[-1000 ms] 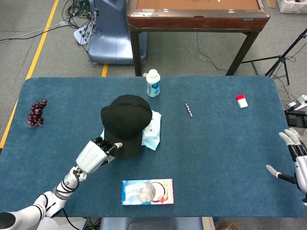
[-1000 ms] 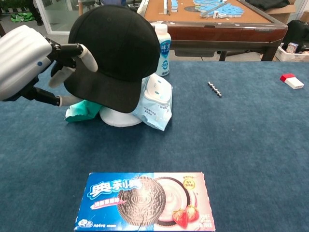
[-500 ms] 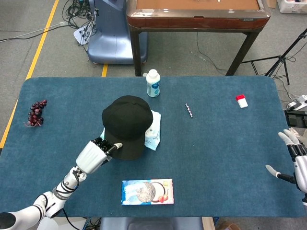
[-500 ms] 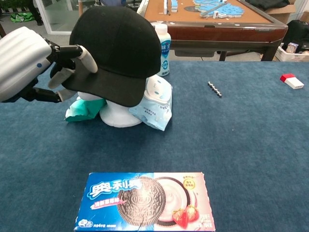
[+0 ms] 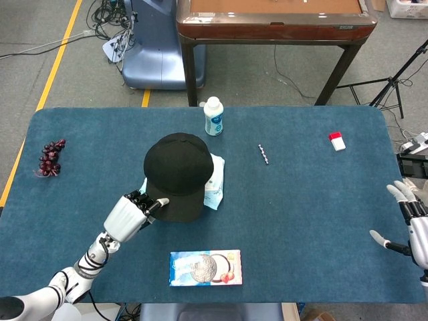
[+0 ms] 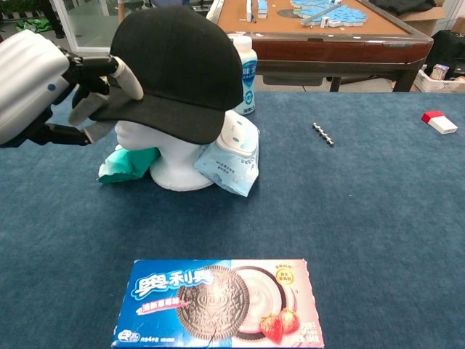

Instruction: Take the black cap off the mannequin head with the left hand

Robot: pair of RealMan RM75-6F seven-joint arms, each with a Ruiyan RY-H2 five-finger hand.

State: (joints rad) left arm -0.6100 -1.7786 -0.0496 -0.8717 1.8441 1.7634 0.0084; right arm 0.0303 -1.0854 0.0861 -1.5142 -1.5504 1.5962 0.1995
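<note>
black cap [image 6: 174,69] sits on the white mannequin head [image 6: 163,149] at the centre-left of the blue desk [image 5: 301,200], its left edge raised enough to show the foam face beneath. left hand [image 6: 43,91] pinches that near-left edge between thumb and fingers [image 6: 125,76], holding the cap. right hand [image 5: 413,224] rests at the far right of the desk, well apart, fingers spread and holding nothing. to do the lift well, i judge the hand should rise and draw away along the tilt so the far rim slides off the crown rather than dragging the light foam head over; a loose pinch could let the fabric slip. a wipes packet [image 6: 231,156] leans against the head's right side, so a sideways tug may disturb it.
</note>
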